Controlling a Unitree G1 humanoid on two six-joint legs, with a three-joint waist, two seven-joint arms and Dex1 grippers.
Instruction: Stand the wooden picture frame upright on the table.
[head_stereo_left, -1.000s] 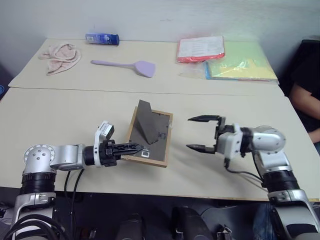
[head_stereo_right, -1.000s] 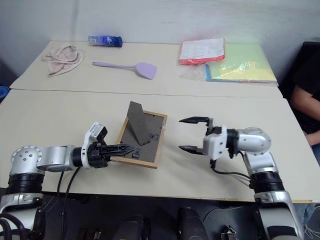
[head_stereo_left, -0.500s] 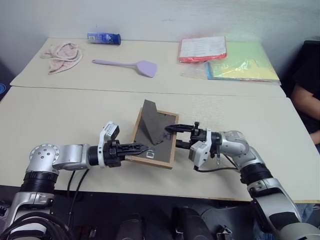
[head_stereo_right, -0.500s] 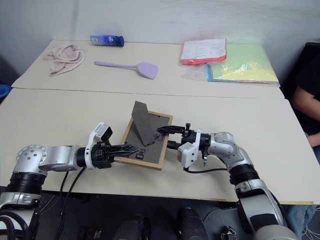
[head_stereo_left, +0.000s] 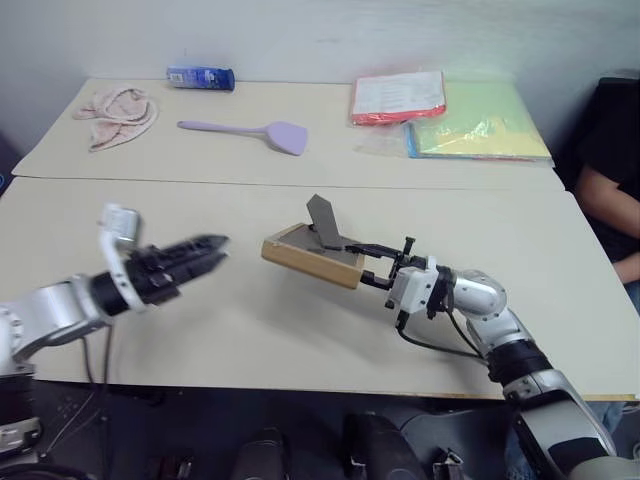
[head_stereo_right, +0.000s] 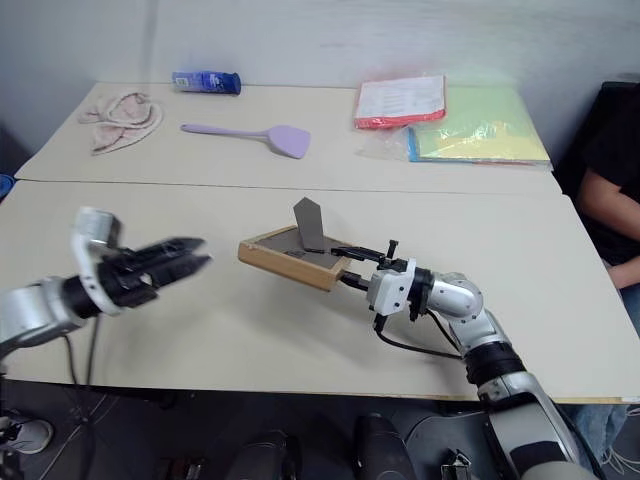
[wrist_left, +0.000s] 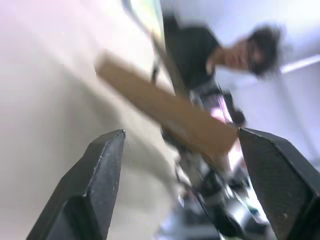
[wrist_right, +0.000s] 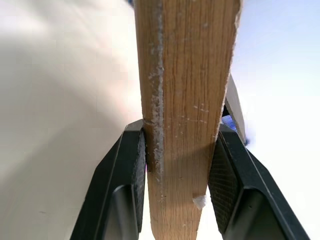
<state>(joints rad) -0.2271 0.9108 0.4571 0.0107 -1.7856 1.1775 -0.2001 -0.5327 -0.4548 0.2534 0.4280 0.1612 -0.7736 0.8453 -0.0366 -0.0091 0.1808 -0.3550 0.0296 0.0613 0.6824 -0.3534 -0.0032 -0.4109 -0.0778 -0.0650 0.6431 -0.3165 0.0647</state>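
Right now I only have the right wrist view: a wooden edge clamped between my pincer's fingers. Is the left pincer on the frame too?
Observer: No. The left pincer is open and hangs apart from the wooden picture frame, off to its left above the table.
Operator: Which way is the frame facing?
Observer: Its dark back faces up, close to flat, and the fold-out stand pokes upward.
Operator: Anything on the table just beyond it?
Observer: Nothing close; a lilac spatula lies well behind it, past the seam.
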